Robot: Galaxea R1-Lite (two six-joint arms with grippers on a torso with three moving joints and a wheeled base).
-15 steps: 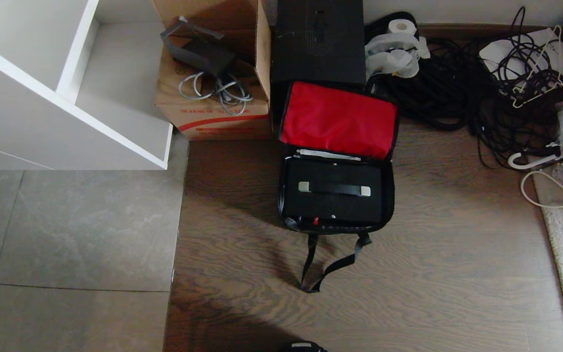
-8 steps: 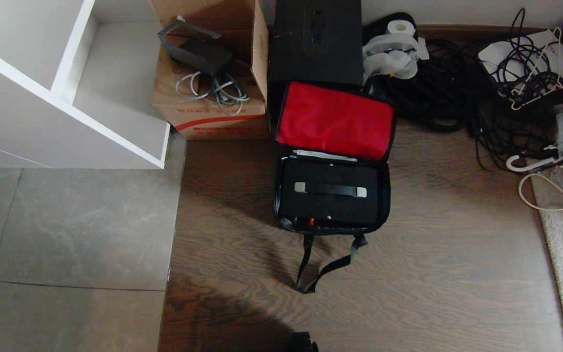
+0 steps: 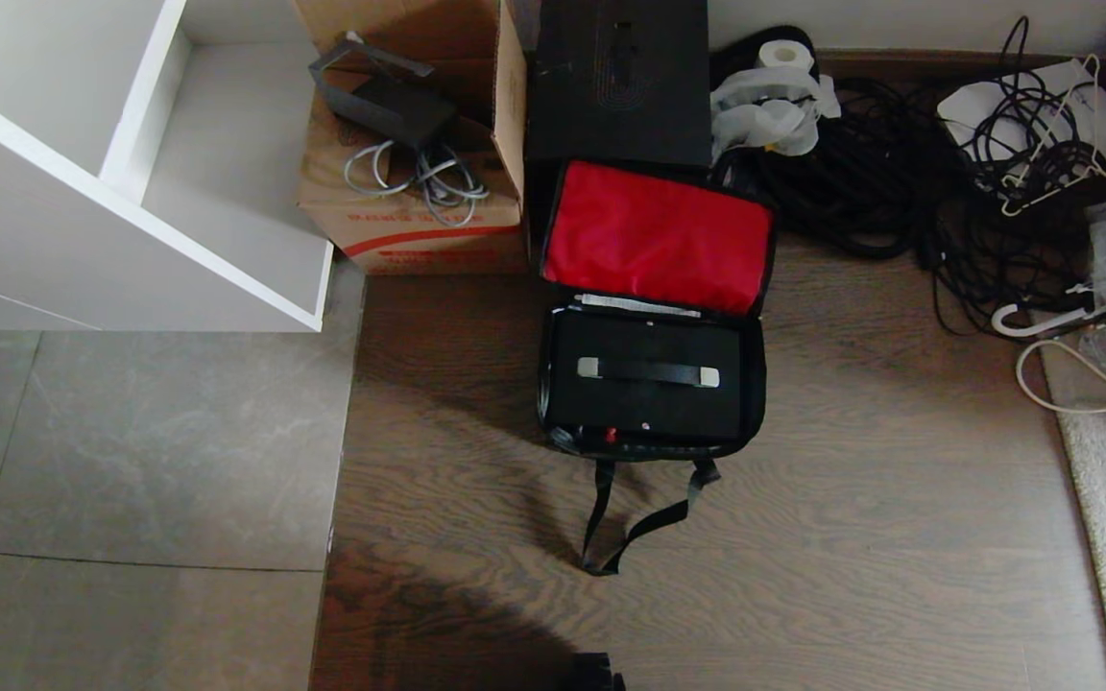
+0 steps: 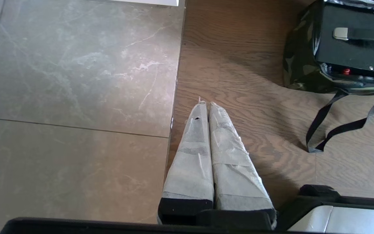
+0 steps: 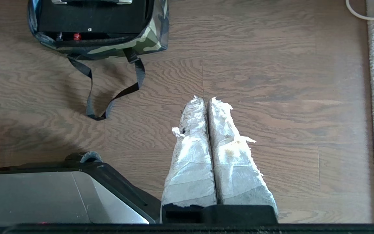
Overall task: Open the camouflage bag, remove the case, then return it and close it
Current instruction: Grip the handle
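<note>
the whole floor view has slid a little to one side since a moment ago, so the robot moved, not the things. the camouflage bag (image 3: 651, 317) sits on the wood floor with its red flap up and leaning on the tall black box (image 3: 618, 82) behind it. the case (image 3: 647, 386) lies inside the bag, handle up, so i think lifting it out comes next. the left end effector (image 4: 205, 103) is pressed shut and holds nothing, near the edge of the grey tiles (image 4: 73, 81), well apart from the bag. the right end effector (image 5: 204, 98) is also pressed shut and empty, above bare wood, near the bag's black strap (image 5: 109, 94) but not touching it.
</note>
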